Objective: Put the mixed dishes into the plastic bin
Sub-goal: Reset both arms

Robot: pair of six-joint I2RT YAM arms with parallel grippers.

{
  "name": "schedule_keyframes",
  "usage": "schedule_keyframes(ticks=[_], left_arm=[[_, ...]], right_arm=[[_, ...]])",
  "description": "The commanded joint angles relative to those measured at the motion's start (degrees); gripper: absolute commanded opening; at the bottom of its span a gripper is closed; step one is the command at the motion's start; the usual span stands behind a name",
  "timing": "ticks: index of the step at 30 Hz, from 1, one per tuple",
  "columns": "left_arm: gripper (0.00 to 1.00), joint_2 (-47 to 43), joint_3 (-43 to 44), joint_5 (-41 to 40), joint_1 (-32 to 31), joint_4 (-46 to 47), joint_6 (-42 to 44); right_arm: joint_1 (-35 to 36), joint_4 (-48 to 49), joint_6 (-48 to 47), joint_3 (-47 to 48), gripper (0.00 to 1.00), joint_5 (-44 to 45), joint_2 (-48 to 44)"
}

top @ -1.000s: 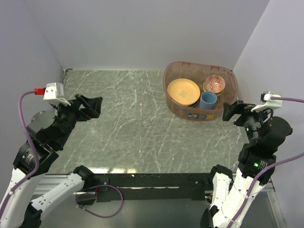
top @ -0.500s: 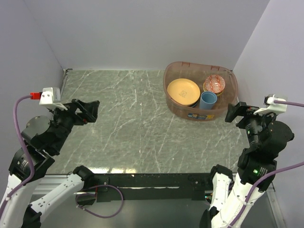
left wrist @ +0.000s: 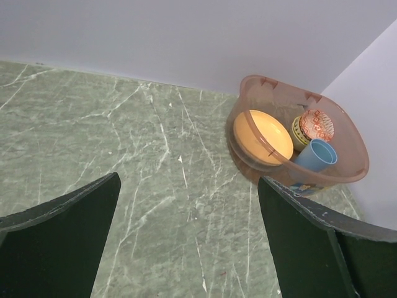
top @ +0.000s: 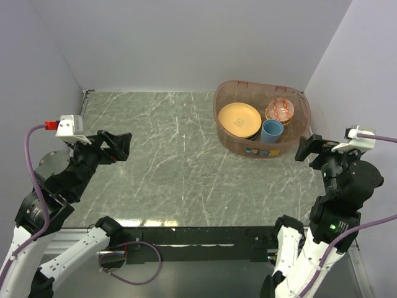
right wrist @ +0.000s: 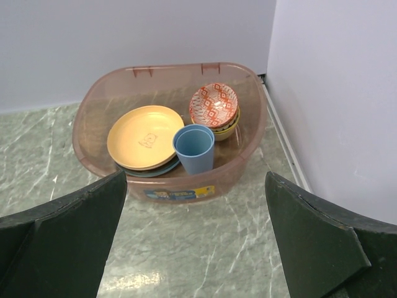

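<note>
The left pincer (top: 118, 144) hangs over the left of the green marbled surface (top: 173, 161), fingers wide apart, holding nothing. At the far right stands the bin (top: 218, 108), holding a yellow plate (top: 239, 119), blue cup (top: 271, 131) and red-patterned bowl (top: 280, 110). Near it, the right pincer (top: 305, 148) gapes empty.

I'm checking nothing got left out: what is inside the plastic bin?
Inside the bin sit a yellow plate, an upright blue cup and a red-patterned bowl nested in a yellowish bowl. Under the plate only a second dish shows its dark rim; the rest is covered.
</note>
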Motion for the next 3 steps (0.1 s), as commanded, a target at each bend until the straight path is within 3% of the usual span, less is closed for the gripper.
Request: schedule_keyframes(ticks=[1,3], left_arm=[[0.99,0.02,-0.32,0.48,0.30,2.23,1.13],[0.99,0.11,-0.41,0.39,0.30,2.40,1.05]], right_arm=[[-0.21,0.90,-0.40,0.86,1.00,0.36,-0.39],[-0.29,1.07,-0.83,0.86,1.00,-0.34,-0.13]])
